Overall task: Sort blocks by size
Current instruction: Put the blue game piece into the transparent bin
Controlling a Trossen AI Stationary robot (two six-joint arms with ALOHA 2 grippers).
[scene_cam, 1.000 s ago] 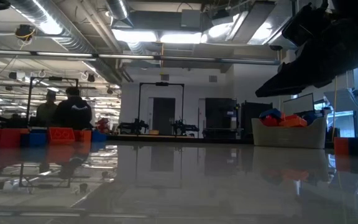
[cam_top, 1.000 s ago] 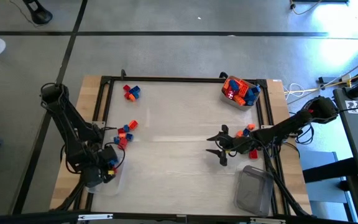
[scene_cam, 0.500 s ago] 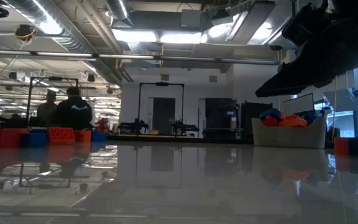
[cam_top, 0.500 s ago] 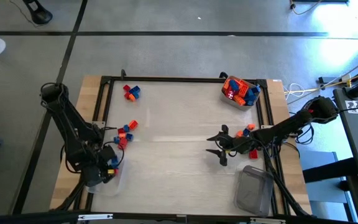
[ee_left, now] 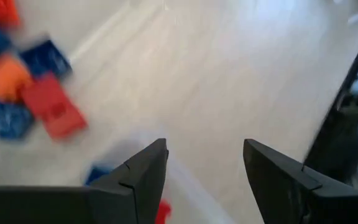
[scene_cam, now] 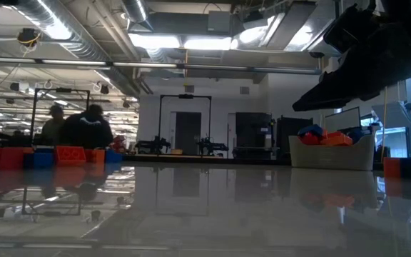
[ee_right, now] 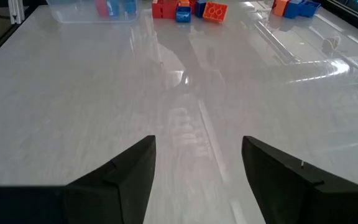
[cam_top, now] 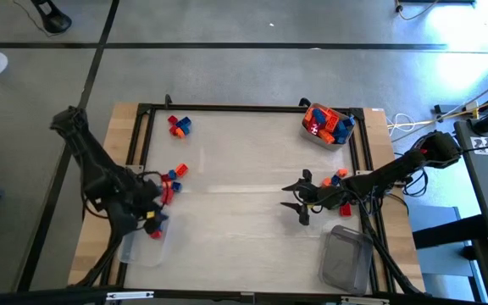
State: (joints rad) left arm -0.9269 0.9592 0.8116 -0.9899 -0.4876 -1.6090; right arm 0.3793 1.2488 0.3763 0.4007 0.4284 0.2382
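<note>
Glossy pale worktop (ee_right: pixel 185 93) mirrors the lights; plastic blocks (cam_top: pixel 172 175) look smooth; clear plastic tub (cam_top: pixel 346 258) at the near left.

Blurred blocks (ee_left: pixel 27 93) in the left wrist view, sizes beyond telling.

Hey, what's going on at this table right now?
A two-armed robot is sorting small plastic toy bricks by size. The left gripper is open above the clear plastic tub at the table's near left corner, beside a loose cluster of red, orange and blue bricks. The right gripper hangs open and empty over bare table. Another tub of bricks sits at the far right.
</note>
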